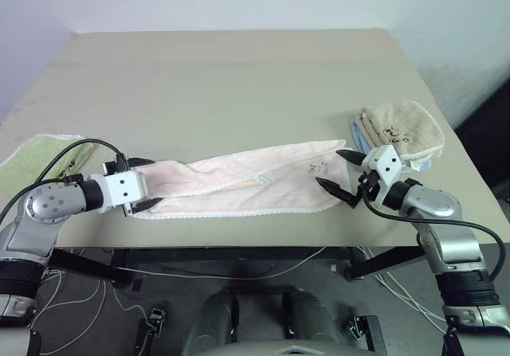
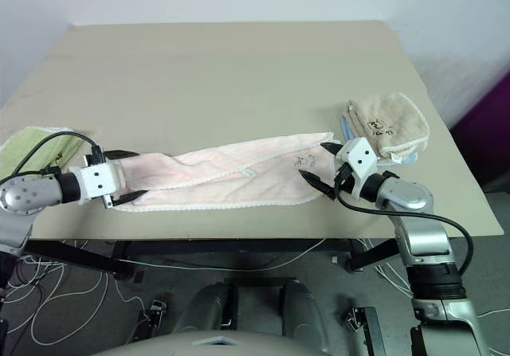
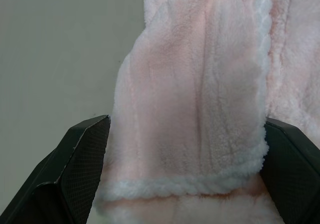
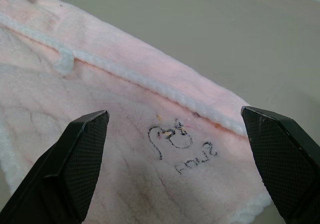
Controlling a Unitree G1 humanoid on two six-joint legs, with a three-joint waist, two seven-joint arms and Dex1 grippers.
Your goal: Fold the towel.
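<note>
Worktop point(image 1: 239, 77) carries the towel point(image 1: 247, 185) stretched across the lower centre of the frame. At lower left, the left hand point(image 1: 143, 185) straddles 1 end, fingers spread. At right, the right hand point(image 1: 339, 173) gapes over the printed end. Both should likely pinch together, level.

Long pink towel point(image 1: 247, 185) lies stretched along table edge.

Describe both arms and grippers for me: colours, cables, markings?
Both arms are silver metal with black joints. Each wrist is a white block with small dark dots. The left gripper and right gripper have two pointed black fingers with a fine textured pattern. Black cables loop along each forearm.
</note>
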